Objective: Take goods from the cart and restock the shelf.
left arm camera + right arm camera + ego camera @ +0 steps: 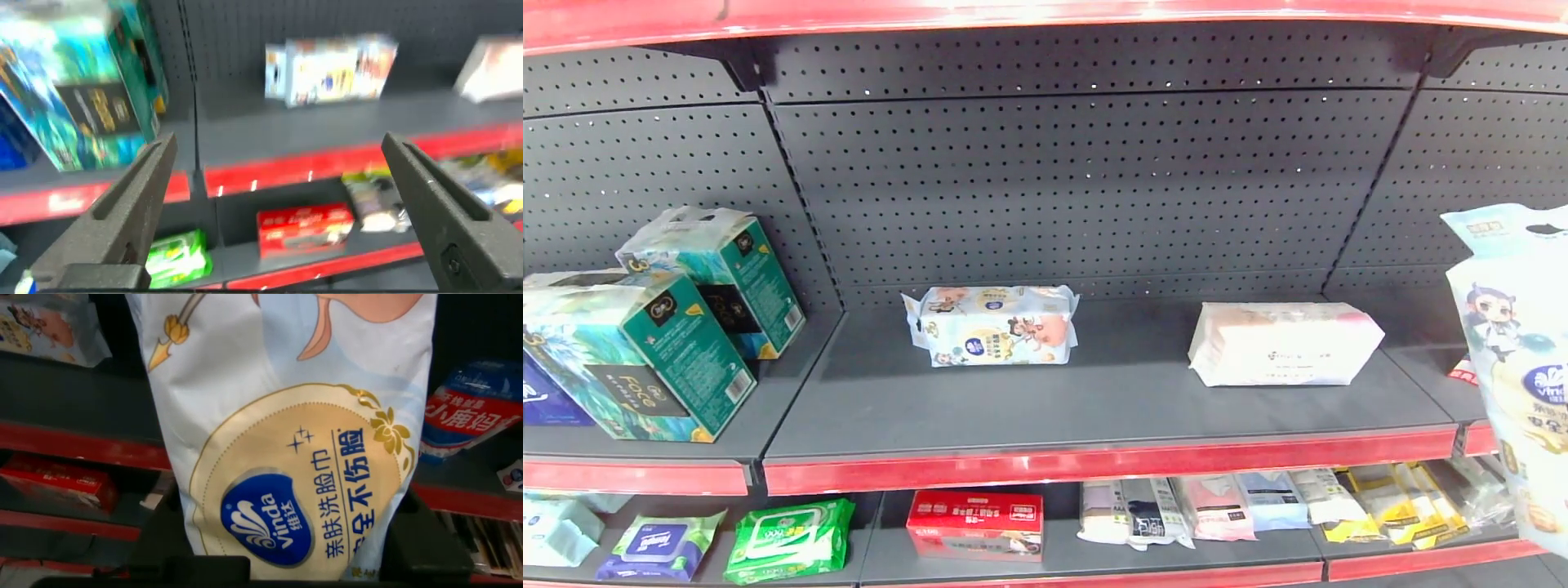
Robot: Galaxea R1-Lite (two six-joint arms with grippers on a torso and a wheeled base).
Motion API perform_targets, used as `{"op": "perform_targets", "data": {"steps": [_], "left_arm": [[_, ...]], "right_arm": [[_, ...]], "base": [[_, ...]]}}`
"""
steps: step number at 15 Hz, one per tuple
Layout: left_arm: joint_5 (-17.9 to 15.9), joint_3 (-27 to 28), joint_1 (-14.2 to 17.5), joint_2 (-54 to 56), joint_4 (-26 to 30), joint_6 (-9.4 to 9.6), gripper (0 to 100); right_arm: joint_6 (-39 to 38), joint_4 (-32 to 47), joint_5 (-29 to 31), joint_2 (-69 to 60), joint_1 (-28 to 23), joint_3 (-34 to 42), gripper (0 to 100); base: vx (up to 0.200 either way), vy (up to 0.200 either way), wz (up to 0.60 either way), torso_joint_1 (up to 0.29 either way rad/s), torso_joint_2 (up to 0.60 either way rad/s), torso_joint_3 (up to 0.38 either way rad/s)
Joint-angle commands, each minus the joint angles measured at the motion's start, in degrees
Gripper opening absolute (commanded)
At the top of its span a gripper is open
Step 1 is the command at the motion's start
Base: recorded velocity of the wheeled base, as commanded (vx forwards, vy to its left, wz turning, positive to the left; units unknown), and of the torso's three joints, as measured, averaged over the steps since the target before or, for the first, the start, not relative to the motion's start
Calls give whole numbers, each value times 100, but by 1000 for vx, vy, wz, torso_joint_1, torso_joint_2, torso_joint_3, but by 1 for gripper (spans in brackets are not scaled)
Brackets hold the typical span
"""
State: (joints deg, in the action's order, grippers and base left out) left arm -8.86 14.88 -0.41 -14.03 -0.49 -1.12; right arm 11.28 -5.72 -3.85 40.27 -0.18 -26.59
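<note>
Our marker is the cartoon tissue pack point(990, 325), lying on the grey shelf point(1094, 408). Well to its left sit a pair of green tissue boxes point(678, 359), both tilted. The left jaws hang out in front of it, spread wide with nothing in them. To its right, well apart, lies a plain white pack point(1282, 343). Farthest right of it, and nearer to us than the shelf, the right jaws are clamped on a tall printed bag point(1515, 367), held upright.
</note>
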Motion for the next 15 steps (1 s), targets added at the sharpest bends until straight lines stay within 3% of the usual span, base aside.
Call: {"op": "perform_targets", "data": {"steps": [1,3,4,5,6,7,8,10,13,15], "left_arm": [[166,1447,103,-3299,-312,-178,100],[78,1227,411,-4046,-953,-64,100],[-177,1201,419,-4433,-1120,77,100],[-907,1210,534,-4890,-1419,253,100],[-1197,1201,595,-5022,-1516,306,100],[-1680,1210,692,-5470,-1727,569,100],[-1891,1192,771,-5971,-1982,938,100],[-2331,1236,797,-6604,-2500,1044,100],[-2401,1342,797,-7465,-3467,1017,100],[-2427,1447,771,-7764,-3722,1026,100]], "right_arm": [[15,-17,7,236,1,-242,0],[15,-8,16,359,-26,-523,0],[15,-8,7,430,-78,-646,0],[15,-8,-28,482,-131,-707,0],[15,36,-37,447,-131,-690,0],[-11,62,-54,377,-131,-514,0],[-20,62,-81,263,-131,-206,0],[24,141,-89,166,-105,136,0],[24,879,-72,8,-87,198,0],[24,1169,-72,-151,-87,251,0]], "base": [[0,0,0,0,0,0],[0,0,0,0,0,0],[0,0,0,0,0,0],[0,0,0,0,0,0],[0,0,0,0,0,0],[0,0,0,0,0,0],[0,0,0,0,0,0],[0,0,0,0,0,0],[0,0,0,0,0,0],[0,0,0,0,0,0]]}}
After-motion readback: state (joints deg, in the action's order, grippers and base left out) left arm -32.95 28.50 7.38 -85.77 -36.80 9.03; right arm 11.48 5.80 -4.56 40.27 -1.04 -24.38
